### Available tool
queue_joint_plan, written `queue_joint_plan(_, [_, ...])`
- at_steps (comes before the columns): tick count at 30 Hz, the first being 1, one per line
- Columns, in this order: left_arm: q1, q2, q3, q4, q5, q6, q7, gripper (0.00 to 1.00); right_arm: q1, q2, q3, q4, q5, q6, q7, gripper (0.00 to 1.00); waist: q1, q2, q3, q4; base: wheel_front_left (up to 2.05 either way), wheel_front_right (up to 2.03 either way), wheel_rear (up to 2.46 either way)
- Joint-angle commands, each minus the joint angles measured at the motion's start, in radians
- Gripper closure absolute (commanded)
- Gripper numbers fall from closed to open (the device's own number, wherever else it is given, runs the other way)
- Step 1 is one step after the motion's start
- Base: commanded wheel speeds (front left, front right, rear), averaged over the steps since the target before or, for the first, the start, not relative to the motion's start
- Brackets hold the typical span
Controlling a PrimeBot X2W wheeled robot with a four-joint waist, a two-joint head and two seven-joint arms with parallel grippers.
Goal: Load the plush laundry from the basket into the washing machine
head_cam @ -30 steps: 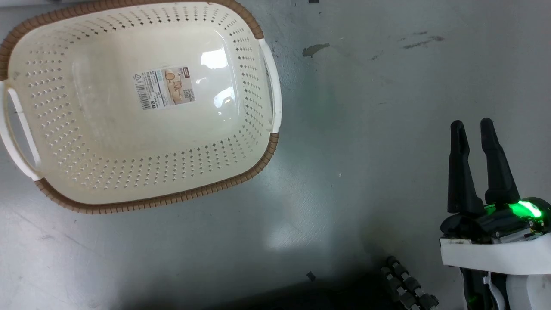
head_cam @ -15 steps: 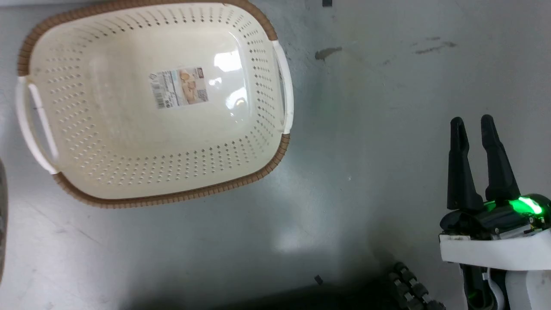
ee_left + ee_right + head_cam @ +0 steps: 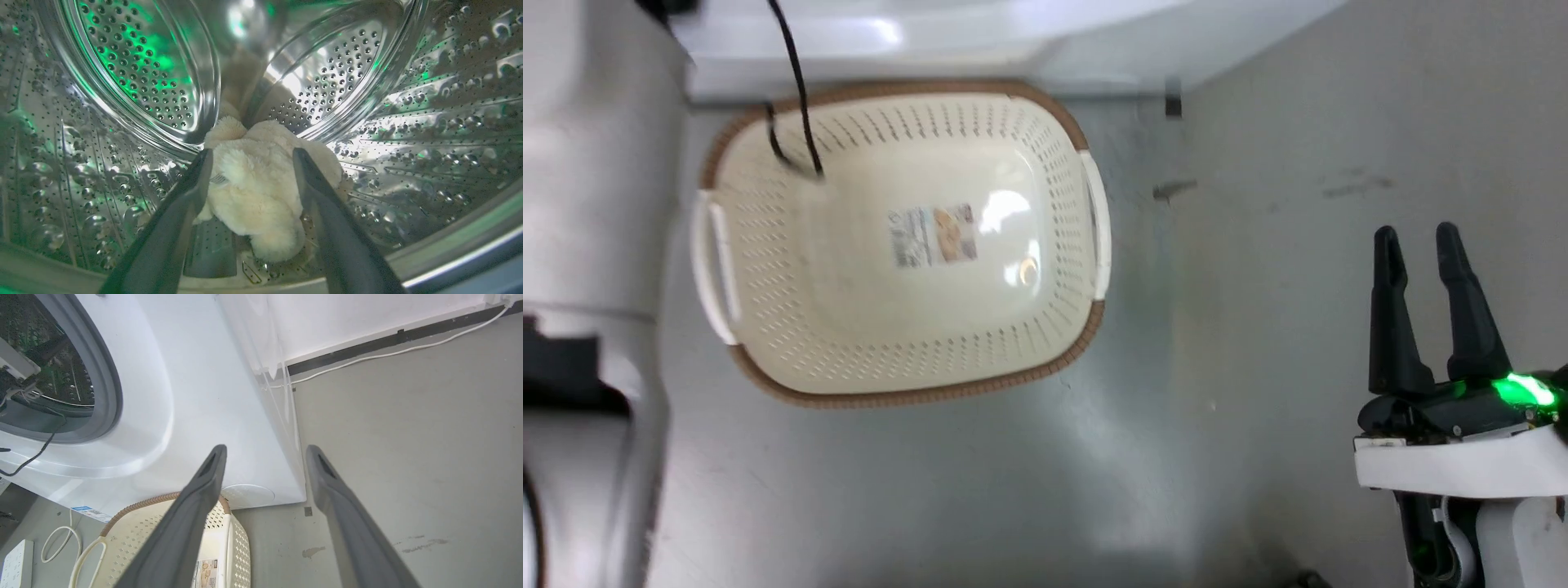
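Camera shifted, left fingers (image 3: pixel 175 222) spread inside drum (image 3: pixel 429 134)

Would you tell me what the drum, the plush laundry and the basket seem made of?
The drum looks like polished steel: mirror-bright, perforated. The plush laundry is soft long-pile fabric, probably synthetic: fluffy matte fibres. The basket is glossy cream moulded plastic, glare on its floor; its brown rim looks woven, likely plastic.

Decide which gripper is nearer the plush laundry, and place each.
Left. The left gripper is inside the washing machine, jaws open flanking the plush laundry. The right gripper hovers outside, over the floor beside the basket.
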Motion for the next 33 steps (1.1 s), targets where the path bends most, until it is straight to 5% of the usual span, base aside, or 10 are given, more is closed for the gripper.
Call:
queue_joint_plan(1, [0.039,-0.005,0.005,0.005,-0.009,-0.006,-0.01,0.0,0.003,-0.001,-0.005,0.008,-0.012,0.001,-0.004,0.0,0.0,0.0,-0.068,0.032,0.0,0.0,0.0])
queue_joint_plan(18, [0.527,-0.094,0.056,-0.097,-0.047,0.015,-0.023,0.0,0.118,-0.001,-0.002,0.117,-0.172,0.001,-0.004,0.0,0.0,0.0,-0.446,0.088,0.0,0.0,0.0])
queue_joint_plan(33, [0.844,-0.107,0.08,-0.231,-0.076,0.01,-0.023,0.0,0.209,-0.001,0.004,0.181,-0.164,0.001,-0.004,0.0,0.0,0.0,-0.684,0.118,0.0,0.0,0.0])
